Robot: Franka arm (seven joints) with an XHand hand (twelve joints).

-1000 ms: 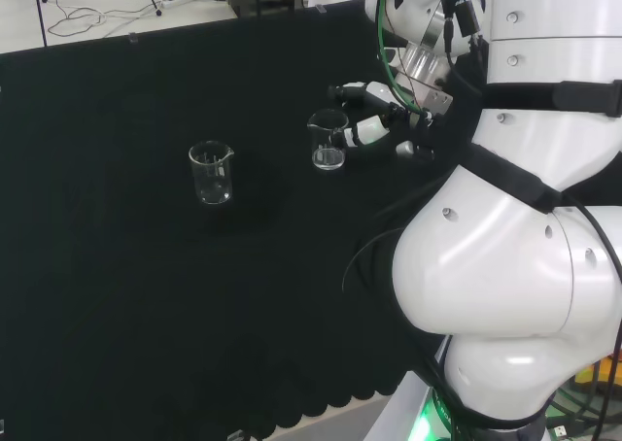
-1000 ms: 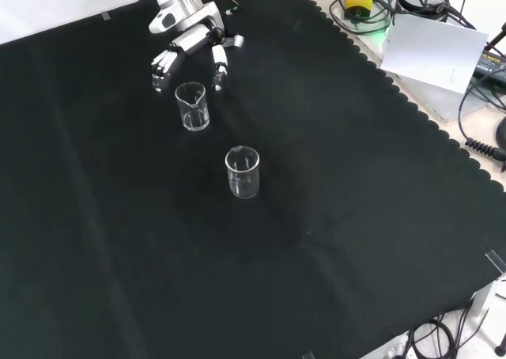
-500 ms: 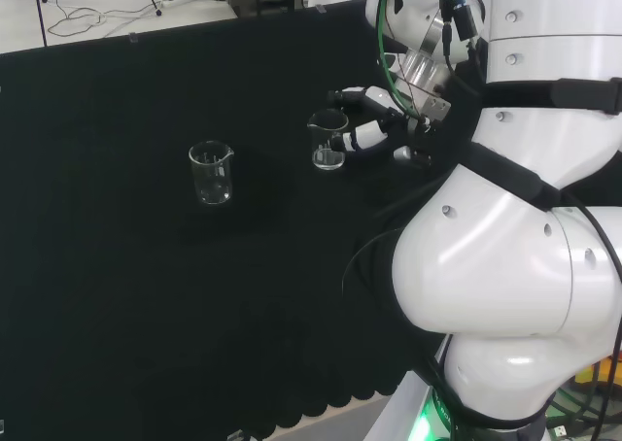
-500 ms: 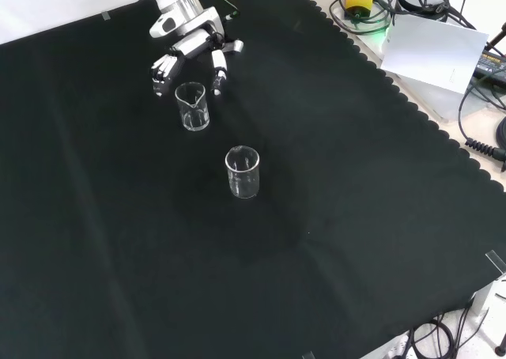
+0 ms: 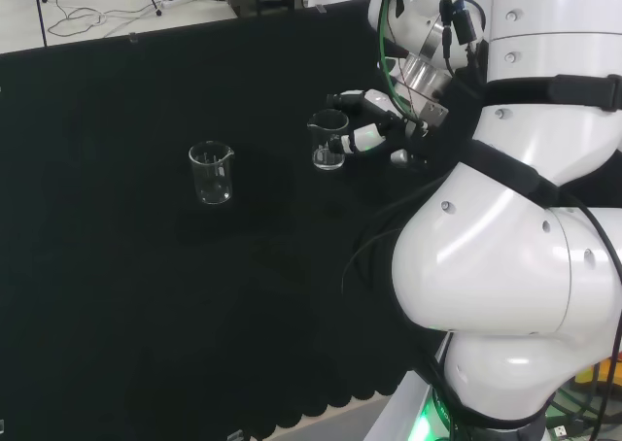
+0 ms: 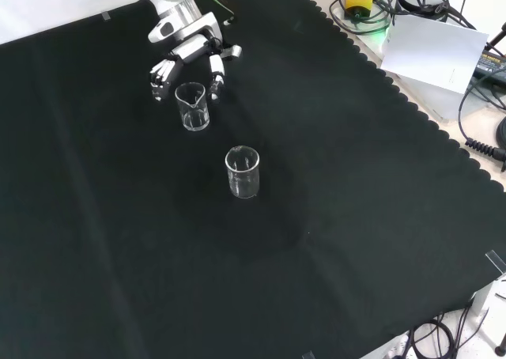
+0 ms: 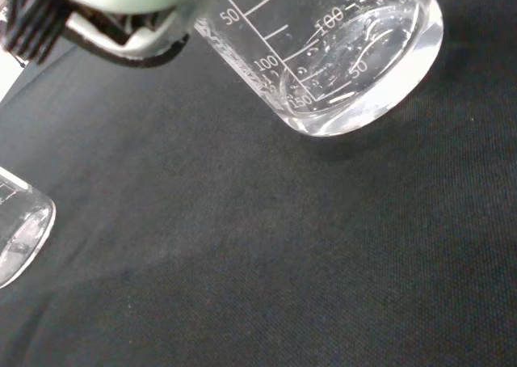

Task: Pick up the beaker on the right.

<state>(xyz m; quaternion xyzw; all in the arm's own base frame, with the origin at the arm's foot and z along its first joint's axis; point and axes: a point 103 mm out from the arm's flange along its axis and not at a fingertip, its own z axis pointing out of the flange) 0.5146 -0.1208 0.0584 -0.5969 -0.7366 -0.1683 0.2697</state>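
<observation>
I find the hand (image 6: 186,49) beside the right beaker (image 5: 328,140), fingers (image 6: 215,73) spread, holding nothing; glass: light, slippery, fragile, so I'd grasp mid-wall.

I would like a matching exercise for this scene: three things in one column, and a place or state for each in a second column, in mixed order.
Things:
1. hand
2. beaker by the hand
3. other beaker

Places or states:
A. stands alone, nearer the middle of the black cloth
B. upright between the spread fingers, not clearly gripped
C. open, reaching in from the top of the front view

Pairs: 1-C, 2-B, 3-A
</observation>
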